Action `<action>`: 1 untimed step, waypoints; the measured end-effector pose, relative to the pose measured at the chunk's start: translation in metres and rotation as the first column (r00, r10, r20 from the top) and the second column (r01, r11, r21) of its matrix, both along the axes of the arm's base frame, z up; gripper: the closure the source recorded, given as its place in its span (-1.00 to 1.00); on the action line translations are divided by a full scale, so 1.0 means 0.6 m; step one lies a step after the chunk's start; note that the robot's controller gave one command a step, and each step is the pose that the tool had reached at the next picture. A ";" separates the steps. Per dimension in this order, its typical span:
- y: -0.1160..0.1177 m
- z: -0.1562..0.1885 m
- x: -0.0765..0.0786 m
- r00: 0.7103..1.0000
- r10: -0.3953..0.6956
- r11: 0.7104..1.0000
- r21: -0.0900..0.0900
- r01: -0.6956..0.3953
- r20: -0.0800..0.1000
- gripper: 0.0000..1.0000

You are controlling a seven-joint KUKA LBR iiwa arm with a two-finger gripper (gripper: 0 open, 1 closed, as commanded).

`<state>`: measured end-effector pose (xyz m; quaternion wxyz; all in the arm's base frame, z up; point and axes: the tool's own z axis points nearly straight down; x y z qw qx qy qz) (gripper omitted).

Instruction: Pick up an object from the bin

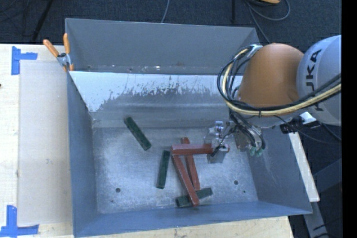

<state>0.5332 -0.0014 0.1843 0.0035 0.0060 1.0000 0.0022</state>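
My gripper (217, 152) is low in the right half of the bin, under the orange wrist cover. It sits at the right end of a red-brown bar (191, 150) that lies crosswise. That bar rests on top of two longer red-brown bars (186, 176), which run toward the front of the bin. A short dark green block (195, 197) lies under their front ends. Whether the crosswise bar is gripped I cannot tell.
A dark green bar (163, 169) lies just left of the red-brown ones. Another dark green bar (137, 133) lies tilted further back and left. The arm and its cables hang over the bin's right wall.
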 end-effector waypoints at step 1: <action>0.012 0.267 0.004 1.000 0.008 1.000 -0.004 -0.008 0.003 1.00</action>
